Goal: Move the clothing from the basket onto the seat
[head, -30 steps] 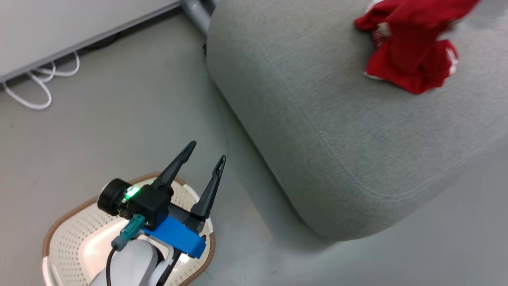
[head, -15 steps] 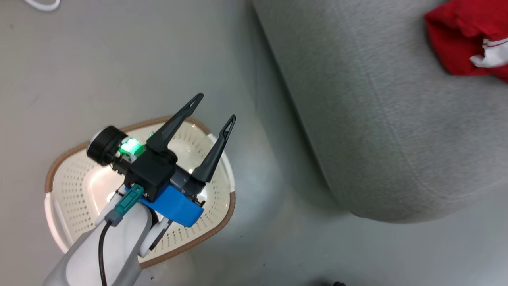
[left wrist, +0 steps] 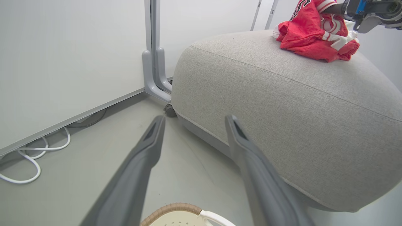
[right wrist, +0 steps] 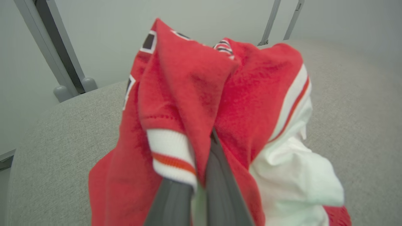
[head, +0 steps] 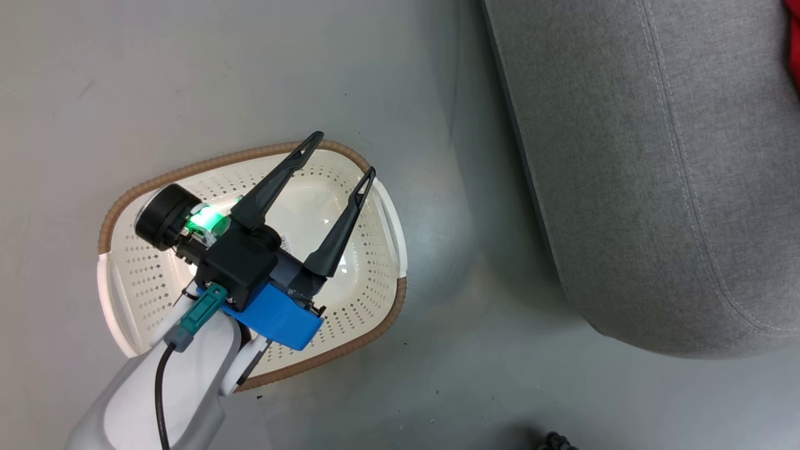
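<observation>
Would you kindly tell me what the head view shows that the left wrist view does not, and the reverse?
Head view: the perforated inside of the cream plastic laundry basket, bare where visible, and the blue mount behind the left claw. Left wrist view: the full heap of red-and-white sports clothing on the light-grey fabric sofa, the right claw against it, white cables and a grey post. Both: the sofa, the basket's brown rim, the open left claw and the grey floor.

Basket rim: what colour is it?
Brown, woven-look rim on a cream perforated basket; head view shows it best.
</observation>
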